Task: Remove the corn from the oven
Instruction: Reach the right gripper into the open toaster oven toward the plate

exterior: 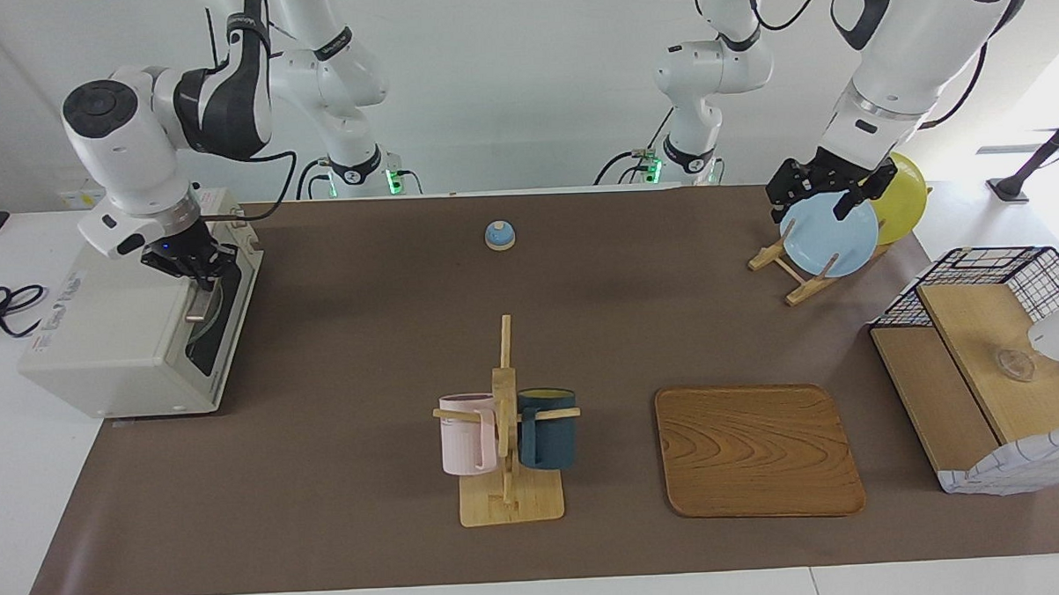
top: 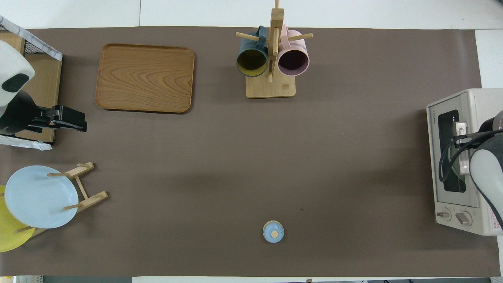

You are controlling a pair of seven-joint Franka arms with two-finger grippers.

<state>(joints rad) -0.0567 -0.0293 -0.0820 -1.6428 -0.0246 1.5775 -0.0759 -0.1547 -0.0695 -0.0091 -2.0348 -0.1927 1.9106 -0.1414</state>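
The cream-white oven [exterior: 117,347] stands at the right arm's end of the table, and its dark glass door is closed. It also shows in the overhead view [top: 471,102]. The corn is hidden; I cannot see it through the door. My right gripper [exterior: 198,276] is down at the door's metal handle [exterior: 195,305]. My left gripper [exterior: 812,204] hangs open and empty over the table, and it also shows in the overhead view [top: 80,122].
A plate rack [exterior: 797,279] with a blue plate [exterior: 831,234] and a yellow plate [exterior: 905,201] stands at the left arm's end. Beside it is a wire basket [exterior: 978,264] with wooden boxes. A wooden tray [exterior: 755,448], a mug tree [exterior: 506,422] with two mugs and a small blue bell [exterior: 499,235] are mid-table.
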